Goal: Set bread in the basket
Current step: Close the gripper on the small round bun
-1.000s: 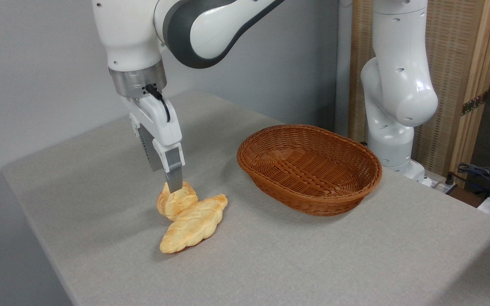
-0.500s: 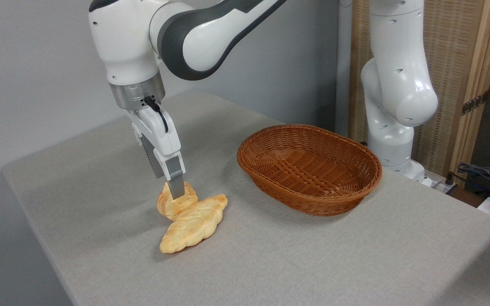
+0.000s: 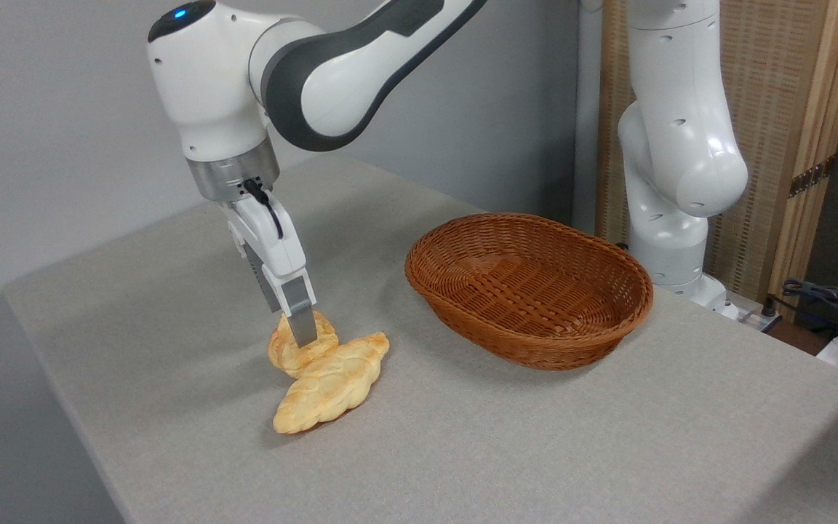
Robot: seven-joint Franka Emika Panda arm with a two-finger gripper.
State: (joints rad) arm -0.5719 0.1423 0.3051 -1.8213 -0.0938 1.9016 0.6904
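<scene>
On the grey table (image 3: 535,437), left of centre, the bread (image 3: 294,351) sits as a small, lumpy golden-orange bun. A longer, paler braided loaf (image 3: 332,386) lies against its front-right side, touching it and partly covering its lower edge. The gripper (image 3: 302,336) is lowered onto the bun from above, tilted slightly, with one grey finger (image 3: 303,326) visible in front of the bun's top. The jaws are open; the bun is not gripped. The bun rests on the table surface, not lifted.

The basket (image 3: 612,320), oval brown wicker with flared sides, stands to the right of both bread pieces, well apart from them, and holds nothing. The white arm (image 3: 332,65) reaches in from upper right; its base column (image 3: 670,182) stands behind the basket at the table's far edge. A wooden slatted screen (image 3: 775,131) stands behind the base, and cables (image 3: 826,298) lie at the far right.
</scene>
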